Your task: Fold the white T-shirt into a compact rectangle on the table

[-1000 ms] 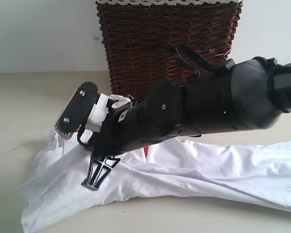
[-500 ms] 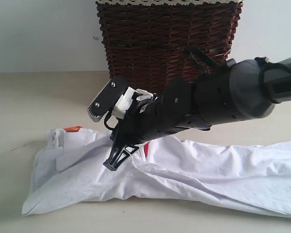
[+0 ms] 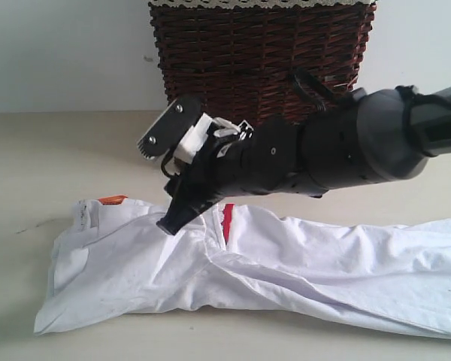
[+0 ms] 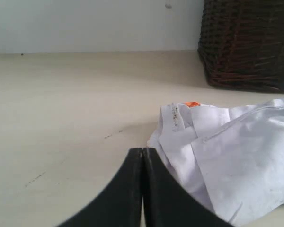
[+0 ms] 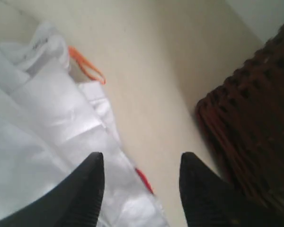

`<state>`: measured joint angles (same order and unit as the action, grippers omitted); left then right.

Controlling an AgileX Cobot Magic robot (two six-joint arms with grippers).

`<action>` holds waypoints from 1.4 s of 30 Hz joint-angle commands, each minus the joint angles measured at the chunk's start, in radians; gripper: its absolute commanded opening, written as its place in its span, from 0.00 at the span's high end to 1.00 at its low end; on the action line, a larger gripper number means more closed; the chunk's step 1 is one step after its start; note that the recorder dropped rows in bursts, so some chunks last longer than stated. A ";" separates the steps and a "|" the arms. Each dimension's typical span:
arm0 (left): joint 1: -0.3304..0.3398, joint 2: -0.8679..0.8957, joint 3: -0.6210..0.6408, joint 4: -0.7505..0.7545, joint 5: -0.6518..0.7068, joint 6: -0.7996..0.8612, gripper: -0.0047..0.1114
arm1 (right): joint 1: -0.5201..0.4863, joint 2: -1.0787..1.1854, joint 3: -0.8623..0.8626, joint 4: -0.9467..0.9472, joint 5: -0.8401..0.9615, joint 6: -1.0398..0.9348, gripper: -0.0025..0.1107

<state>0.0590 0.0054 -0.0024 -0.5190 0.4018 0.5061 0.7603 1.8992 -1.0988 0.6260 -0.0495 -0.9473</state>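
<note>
Loosely rumpled white T-shirt (image 3: pixel 308 263), seemingly a long strip, on pale table (image 3: pixel 45 150).

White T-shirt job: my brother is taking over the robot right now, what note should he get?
Left gripper: shut, empty, raised beside the tag end of the white T-shirt.
Right gripper: open, empty, hovering above the shirt.
The shirt lies on the table in front of the wicker basket.
Done: it seems folded lengthwise into a long, wrinkled strip.
Left: fold it shorter into a compact rectangle.
</note>
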 commanded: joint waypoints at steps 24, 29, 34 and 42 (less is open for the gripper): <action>0.003 -0.005 0.002 0.004 -0.008 -0.005 0.96 | -0.008 0.161 -0.025 0.076 -0.026 -0.079 0.55; 0.003 -0.005 0.002 0.004 -0.008 -0.005 0.96 | -0.008 0.159 -0.025 0.076 0.029 -0.079 0.55; 0.003 -0.005 0.002 0.004 -0.008 -0.005 0.96 | -0.008 0.101 -0.025 0.079 0.145 -0.079 0.55; 0.003 -0.005 0.002 0.004 -0.008 -0.005 0.96 | -0.008 0.118 -0.025 0.071 0.359 -0.068 0.55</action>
<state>0.0590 0.0054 -0.0024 -0.5190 0.4018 0.5061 0.7595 2.0010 -1.1216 0.7050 0.2676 -1.0182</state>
